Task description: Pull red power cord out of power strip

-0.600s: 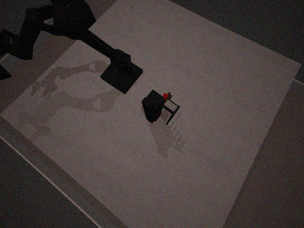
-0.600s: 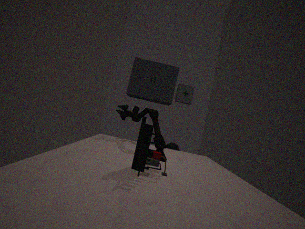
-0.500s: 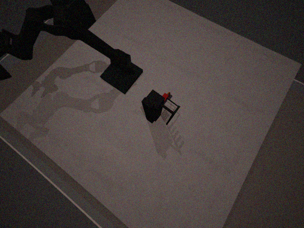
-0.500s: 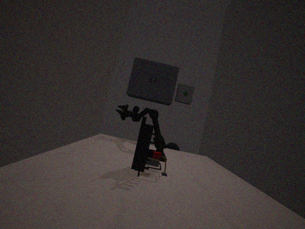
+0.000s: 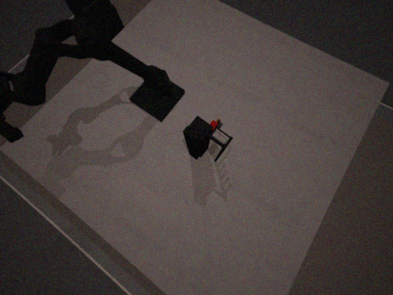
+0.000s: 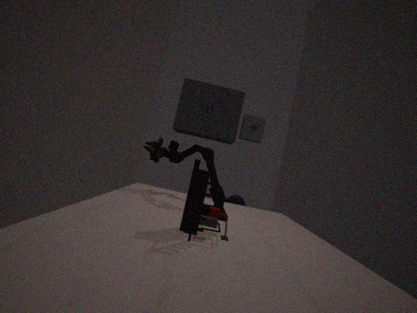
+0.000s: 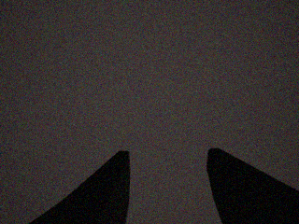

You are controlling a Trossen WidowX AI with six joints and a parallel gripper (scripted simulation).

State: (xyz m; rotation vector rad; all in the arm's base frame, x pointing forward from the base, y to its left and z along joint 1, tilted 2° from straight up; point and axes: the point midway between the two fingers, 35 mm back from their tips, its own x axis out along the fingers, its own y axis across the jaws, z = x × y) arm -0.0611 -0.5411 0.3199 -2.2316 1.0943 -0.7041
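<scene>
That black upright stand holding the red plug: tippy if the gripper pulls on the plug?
Probably. The stand is tall and narrow, leaning on thin legs, so a sideways pull could tip it. The red plug sits low, adding little leverage. It looks rigid, likelier to slide or topple than flex.

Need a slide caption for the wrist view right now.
Wrist view: hand partly closed on nothing, two dark fingers framing only dim blank background.
</scene>
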